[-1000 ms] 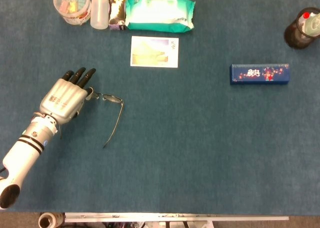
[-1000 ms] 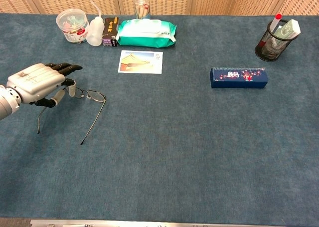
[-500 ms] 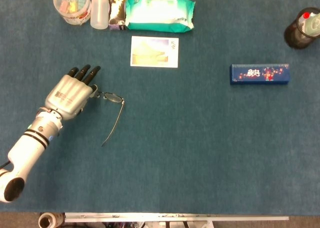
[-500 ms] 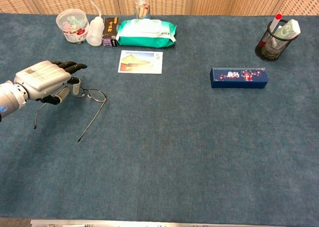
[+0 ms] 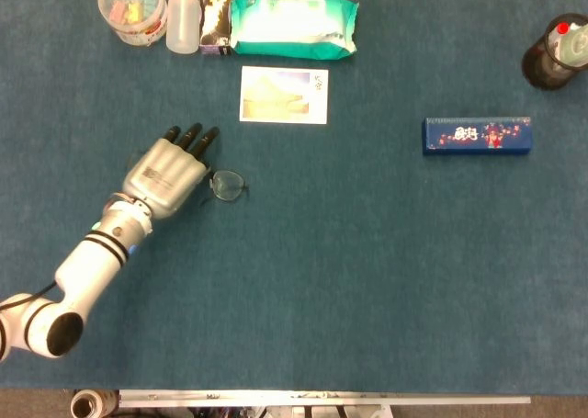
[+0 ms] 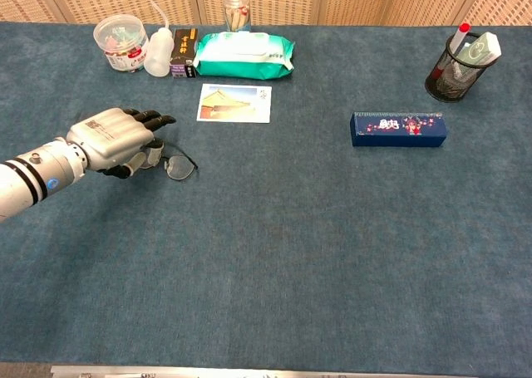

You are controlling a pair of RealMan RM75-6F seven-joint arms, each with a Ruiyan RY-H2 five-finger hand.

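Observation:
My left hand [image 5: 170, 170] rests on the blue mat at the left beside a pair of thin wire glasses [image 5: 227, 186]. One round lens sticks out to the right of the fingers; the other lens is partly hidden by the fingers, and a dark temple shows behind the lenses. In the chest view the hand [image 6: 116, 139] rests on the cloth beside the glasses [image 6: 179, 167], with the forearm running off to the lower left. A postcard [image 5: 284, 95] lies a little beyond the hand, to its right. My right hand shows in neither view.
Along the far edge stand a plastic tub [image 5: 133, 9], a squeeze bottle [image 5: 183, 18], a small box [image 5: 214, 16], a green wipes pack [image 5: 292, 26] and a glass jar [image 6: 236, 6]. A dark blue box [image 5: 477, 135] lies at the right, with a mesh pen holder [image 5: 555, 55] behind it.
My left hand has moved right and slightly nearer with the glasses. The long temples no longer trail toward the near side; one shows behind the lens.

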